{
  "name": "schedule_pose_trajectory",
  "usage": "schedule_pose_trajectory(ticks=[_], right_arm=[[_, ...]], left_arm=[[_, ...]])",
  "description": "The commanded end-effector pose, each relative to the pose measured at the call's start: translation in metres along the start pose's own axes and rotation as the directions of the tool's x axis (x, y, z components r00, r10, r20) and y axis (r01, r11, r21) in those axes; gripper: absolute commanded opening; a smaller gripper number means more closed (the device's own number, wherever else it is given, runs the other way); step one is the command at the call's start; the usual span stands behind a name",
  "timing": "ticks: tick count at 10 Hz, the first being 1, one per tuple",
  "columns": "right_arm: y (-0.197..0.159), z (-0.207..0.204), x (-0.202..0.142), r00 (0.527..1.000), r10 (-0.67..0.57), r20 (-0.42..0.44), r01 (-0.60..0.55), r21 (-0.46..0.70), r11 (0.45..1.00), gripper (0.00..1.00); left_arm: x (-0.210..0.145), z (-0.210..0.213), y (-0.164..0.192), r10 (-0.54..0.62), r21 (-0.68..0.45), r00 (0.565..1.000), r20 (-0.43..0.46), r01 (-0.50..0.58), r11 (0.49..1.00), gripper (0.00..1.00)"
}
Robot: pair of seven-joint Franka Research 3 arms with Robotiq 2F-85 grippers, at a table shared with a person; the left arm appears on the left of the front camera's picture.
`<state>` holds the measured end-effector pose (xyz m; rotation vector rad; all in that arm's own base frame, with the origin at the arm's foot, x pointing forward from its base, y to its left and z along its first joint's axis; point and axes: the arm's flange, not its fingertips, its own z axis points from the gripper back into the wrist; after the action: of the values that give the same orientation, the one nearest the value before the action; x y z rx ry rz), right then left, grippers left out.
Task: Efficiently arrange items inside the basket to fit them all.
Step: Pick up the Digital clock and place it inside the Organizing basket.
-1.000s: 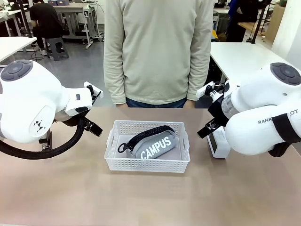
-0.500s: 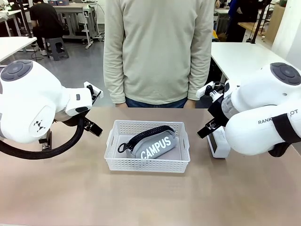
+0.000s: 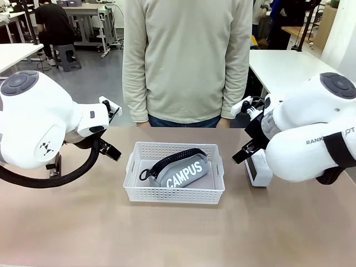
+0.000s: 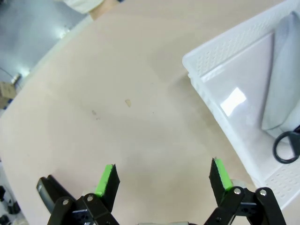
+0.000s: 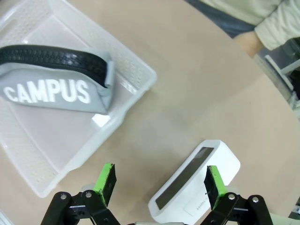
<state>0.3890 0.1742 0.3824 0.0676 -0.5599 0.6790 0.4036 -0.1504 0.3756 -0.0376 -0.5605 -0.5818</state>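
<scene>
CAMPUS pouch [image 3: 183, 172] diagonal in white lattice basket [image 3: 173, 196], hogging floor; white box [image 5: 194, 182] outside, near right gripper [image 5: 159, 171], spread empty; left gripper [image 4: 162, 166] likewise.

The tan table [image 3: 167, 233] bears the white basket [image 3: 175, 196] and, rightward, seemingly a white box [image 3: 259, 171].

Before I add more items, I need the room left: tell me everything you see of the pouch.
The pouch is soft grey fabric printed CAMPUS in white, with a black ribbed band along its top and a dark ring at its left end. It lies diagonally on the floor of the basket, alone in it.
</scene>
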Motion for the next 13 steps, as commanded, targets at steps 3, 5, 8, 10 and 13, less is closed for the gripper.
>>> schedule_pose_trajectory(ticks=[3,5,8,10,13], right_arm=[[-0.043,0.134,-0.007,0.950,-0.311,-0.006,0.304,0.228,0.925,1.00],[-0.080,0.204,-0.043,0.850,-0.527,-0.006,0.494,0.360,0.792,1.00],[-0.174,0.280,-0.165,0.521,-0.846,0.117,0.625,0.622,0.471,1.00],[-0.204,0.294,-0.240,0.293,-0.944,0.152,0.623,0.718,0.310,1.00],[-0.215,0.278,-0.310,0.040,-0.982,0.187,0.582,0.794,0.175,1.00]], left_arm=[[0.002,0.125,0.017,0.224,-0.118,0.972,0.069,-0.215,0.969,1.00],[-0.025,0.203,0.041,0.373,-0.417,0.919,0.127,-0.292,0.861,1.00],[-0.133,0.277,0.104,0.602,-0.606,0.747,0.283,-0.347,0.716,1.00],[-0.205,0.280,0.136,0.797,-0.718,0.510,0.322,-0.418,0.557,1.00],[-0.228,0.255,0.146,0.914,-0.761,0.346,0.212,-0.528,0.377,1.00]])
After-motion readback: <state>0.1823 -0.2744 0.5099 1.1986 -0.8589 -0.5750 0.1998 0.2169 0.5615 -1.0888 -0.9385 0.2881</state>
